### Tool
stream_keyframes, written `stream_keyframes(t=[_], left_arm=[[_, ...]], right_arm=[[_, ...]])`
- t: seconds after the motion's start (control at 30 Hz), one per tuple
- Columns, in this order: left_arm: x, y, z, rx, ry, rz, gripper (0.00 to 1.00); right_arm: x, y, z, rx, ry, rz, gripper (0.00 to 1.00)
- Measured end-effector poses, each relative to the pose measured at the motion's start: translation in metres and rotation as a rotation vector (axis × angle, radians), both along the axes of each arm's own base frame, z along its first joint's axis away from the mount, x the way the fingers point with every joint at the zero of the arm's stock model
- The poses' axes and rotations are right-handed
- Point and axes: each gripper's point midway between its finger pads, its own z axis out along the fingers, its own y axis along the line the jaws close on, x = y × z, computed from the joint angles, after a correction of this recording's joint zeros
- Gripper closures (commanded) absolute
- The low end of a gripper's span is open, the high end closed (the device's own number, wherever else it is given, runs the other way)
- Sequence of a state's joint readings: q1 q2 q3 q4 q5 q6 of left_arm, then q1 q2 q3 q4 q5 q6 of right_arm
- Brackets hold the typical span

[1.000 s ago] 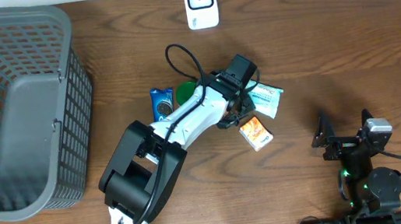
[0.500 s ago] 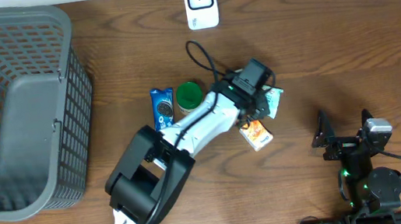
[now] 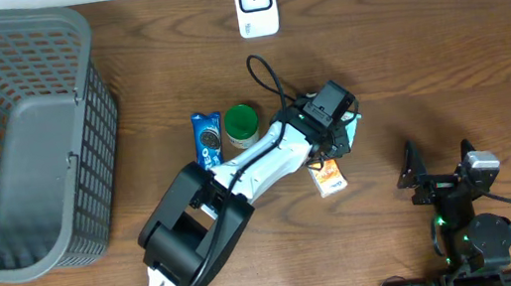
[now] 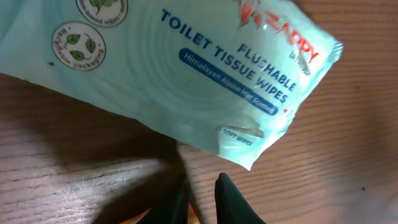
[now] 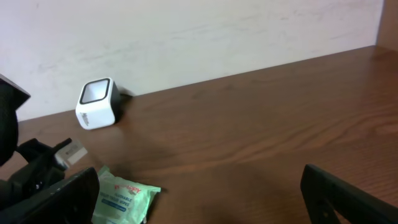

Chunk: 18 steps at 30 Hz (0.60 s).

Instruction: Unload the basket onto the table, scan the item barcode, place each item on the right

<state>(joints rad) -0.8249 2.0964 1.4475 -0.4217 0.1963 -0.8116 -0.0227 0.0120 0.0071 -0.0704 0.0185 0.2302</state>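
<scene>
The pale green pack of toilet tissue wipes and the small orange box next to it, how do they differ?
The pale green pack of toilet tissue wipes is a soft, crinkled pouch; the small orange box is a rigid carton. The pack is larger and lies farther from the robot, partly hidden by the left hand; the box shows almost fully. Both lie flat on the wooden table.

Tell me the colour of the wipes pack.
Pale mint green wipes pack with blue lettering; left wrist view shows it best.

Even, soft light, no glare.
My left claw point(image 4: 200, 200) shadows the table point(image 4: 348, 155); the wipes pack point(image 4: 186, 74) reads sharp.
</scene>
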Motion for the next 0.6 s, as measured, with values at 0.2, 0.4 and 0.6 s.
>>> stream_keyframes(t=[0.2, 0.4, 0.6], left_arm=[[-0.009, 0.022, -0.012, 0.088, 0.074, 0.114, 0.9], [-0.015, 0.055, -0.02, 0.223, 0.107, 0.261, 0.9], [-0.011, 0.071, -0.02, 0.274, 0.096, 0.323, 0.78]], right_arm=[[0.0, 0.0, 0.0, 0.0, 0.0, 0.0, 0.01], [0.0, 0.0, 0.0, 0.0, 0.0, 0.0, 0.01], [0.0, 0.0, 0.0, 0.0, 0.0, 0.0, 0.01]])
